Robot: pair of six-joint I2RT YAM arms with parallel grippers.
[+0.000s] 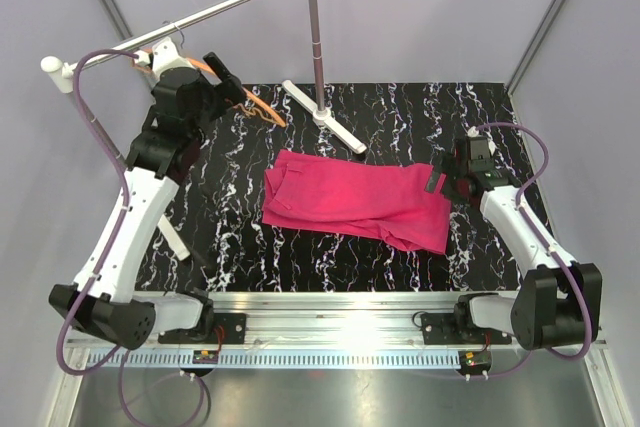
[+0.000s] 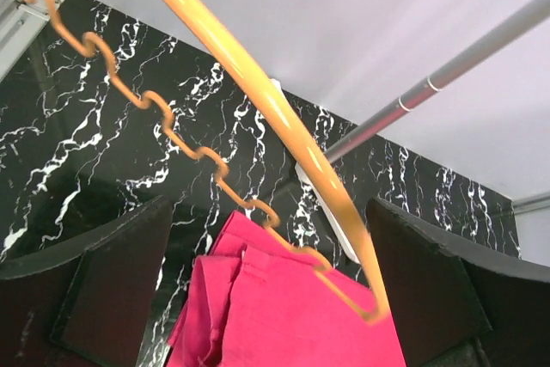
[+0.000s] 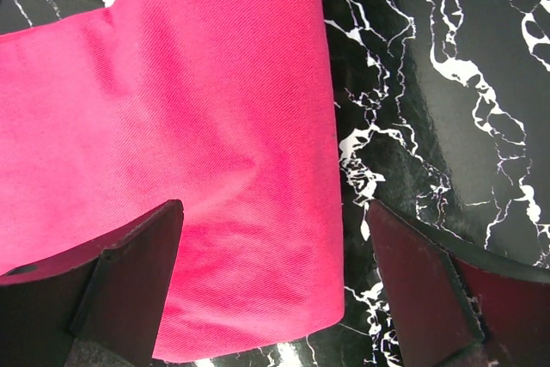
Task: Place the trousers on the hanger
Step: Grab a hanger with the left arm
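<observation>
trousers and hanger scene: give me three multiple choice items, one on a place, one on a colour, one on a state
1. Where do the trousers lie? A in a basket B flat on the table C on a chair
2. What colour is the hanger? A orange B white C blue
3. How is the right gripper? A shut on cloth B out of view C open over the trousers' edge
Answers: B, they lie spread on the black marble top; A, its arm and notched bar are orange; C, its jaws stand wide apart above the cloth's edge.
</observation>
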